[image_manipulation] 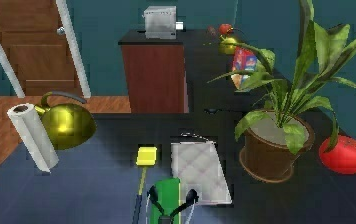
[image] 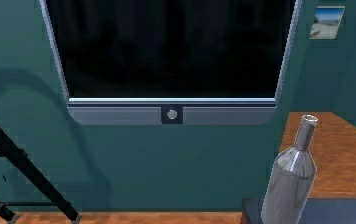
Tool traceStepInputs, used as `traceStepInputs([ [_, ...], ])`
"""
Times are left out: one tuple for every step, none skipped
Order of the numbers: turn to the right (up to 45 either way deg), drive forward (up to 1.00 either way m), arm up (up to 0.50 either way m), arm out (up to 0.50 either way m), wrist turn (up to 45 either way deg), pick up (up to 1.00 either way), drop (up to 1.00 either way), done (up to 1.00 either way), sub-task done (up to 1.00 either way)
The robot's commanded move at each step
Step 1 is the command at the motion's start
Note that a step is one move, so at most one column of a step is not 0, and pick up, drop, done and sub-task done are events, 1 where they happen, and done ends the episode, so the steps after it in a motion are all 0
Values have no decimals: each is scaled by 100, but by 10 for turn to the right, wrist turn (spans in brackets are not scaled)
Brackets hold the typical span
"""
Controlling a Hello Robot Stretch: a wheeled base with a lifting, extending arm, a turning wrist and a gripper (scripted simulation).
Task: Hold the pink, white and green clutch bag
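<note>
One small multicoloured thing sitting on dark counter, potted plant leaves partly covering it; long axis and heading not showing clearly. Gripper finger state: cannot tell.

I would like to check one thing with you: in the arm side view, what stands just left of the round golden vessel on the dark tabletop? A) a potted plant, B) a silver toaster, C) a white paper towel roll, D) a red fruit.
C: the white paper towel roll stands upright just left of the golden vessel, while the potted plant sits well over toward that view's right.
</note>
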Motion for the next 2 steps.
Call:
traceStepInputs([
  [0, 0, 10, 0, 0, 0, 0, 0, 0],
  [0, 0, 0, 0, 0, 0, 0, 100, 0],
])
